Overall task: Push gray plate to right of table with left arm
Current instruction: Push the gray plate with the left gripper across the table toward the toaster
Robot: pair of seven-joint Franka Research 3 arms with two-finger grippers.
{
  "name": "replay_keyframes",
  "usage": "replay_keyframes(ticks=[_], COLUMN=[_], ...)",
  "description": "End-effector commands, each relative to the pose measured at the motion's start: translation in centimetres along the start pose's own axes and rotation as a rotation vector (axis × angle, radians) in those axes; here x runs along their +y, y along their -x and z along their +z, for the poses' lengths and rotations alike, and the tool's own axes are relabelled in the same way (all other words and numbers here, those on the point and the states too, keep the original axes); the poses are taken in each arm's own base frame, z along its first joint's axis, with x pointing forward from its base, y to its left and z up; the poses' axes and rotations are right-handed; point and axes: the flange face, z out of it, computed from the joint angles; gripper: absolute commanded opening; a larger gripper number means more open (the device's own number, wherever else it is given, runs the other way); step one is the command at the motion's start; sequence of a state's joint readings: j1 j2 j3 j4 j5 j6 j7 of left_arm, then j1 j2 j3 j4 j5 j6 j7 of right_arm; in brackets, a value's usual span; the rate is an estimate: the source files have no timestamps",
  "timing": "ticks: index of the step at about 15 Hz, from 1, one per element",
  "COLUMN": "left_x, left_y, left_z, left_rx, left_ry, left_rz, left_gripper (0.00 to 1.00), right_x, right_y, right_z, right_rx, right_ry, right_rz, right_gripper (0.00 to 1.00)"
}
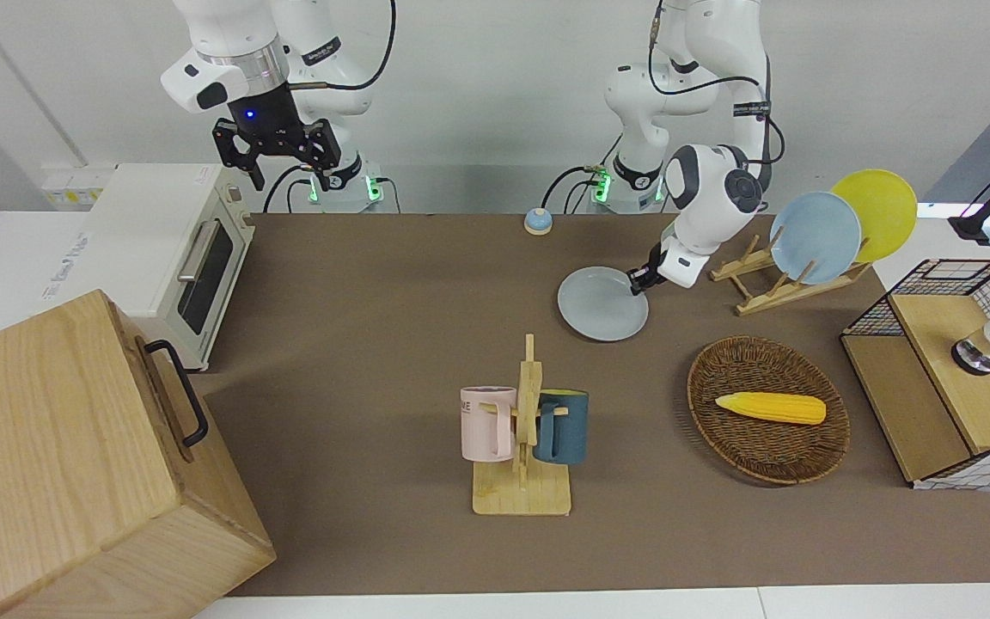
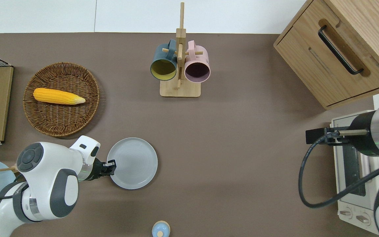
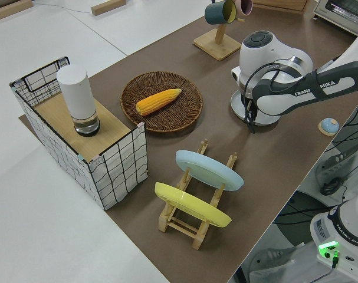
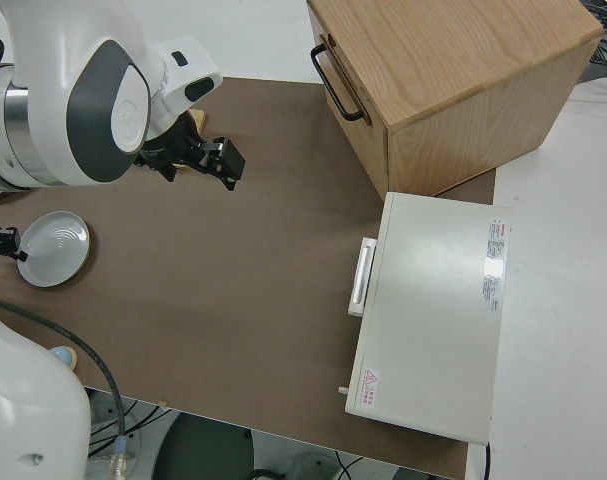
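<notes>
gray plate (image 2: 133, 163) lies flat on the tabletop (image 2: 242, 158), nearer the robots than the basket (image 2: 61, 98), the left gripper (image 2: 112, 165) at its rim; whether the jaws pinch it i cannot tell. it looks stiff, light and slippery, so push low on the rim. the arm reads "franka emika". the right arm is parked.

gray plate (image 2: 133, 163), brown table (image 2: 242, 148), yellow corn (image 2: 58, 96)

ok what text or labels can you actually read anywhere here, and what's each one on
"FRANKA EMIKA" on the left arm forearm.
"FRANKA EMIKA" on the arm base at the table edge.
"ME" on the pink mug; the rest is hidden.
Toaster oven top stickers: too small to read.
Red triangular warning sign there, unreadable.
</notes>
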State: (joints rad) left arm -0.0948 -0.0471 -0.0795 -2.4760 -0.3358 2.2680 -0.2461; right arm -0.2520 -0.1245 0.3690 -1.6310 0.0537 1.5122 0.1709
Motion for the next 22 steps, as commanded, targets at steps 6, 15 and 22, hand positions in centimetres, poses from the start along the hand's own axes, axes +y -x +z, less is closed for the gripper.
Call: replay_keyframes(ticks=[6,15,22], left_x=[9.5,16.2,20.4], left_y=[5.3,8.9,10.6], left_z=[3.5,4.4,7.1], left_rx=[0.027,0.031,0.051], left_ry=[0.016,0.076,0.098], left_rz=[-0.020,0.006,0.034], left_gripper=[0.00,0.00,0.00], right_x=[0.1,0.1,0.1], right_y=[0.8,0.8,0.8], right_z=[0.0,0.0,0.0], right_rx=[-0.004,-0.004,-0.004], right_ry=[-0.009,-0.009,-0.009], right_rz=[0.020,0.022,0.020], right_gripper=[0.996,0.996,0.996])
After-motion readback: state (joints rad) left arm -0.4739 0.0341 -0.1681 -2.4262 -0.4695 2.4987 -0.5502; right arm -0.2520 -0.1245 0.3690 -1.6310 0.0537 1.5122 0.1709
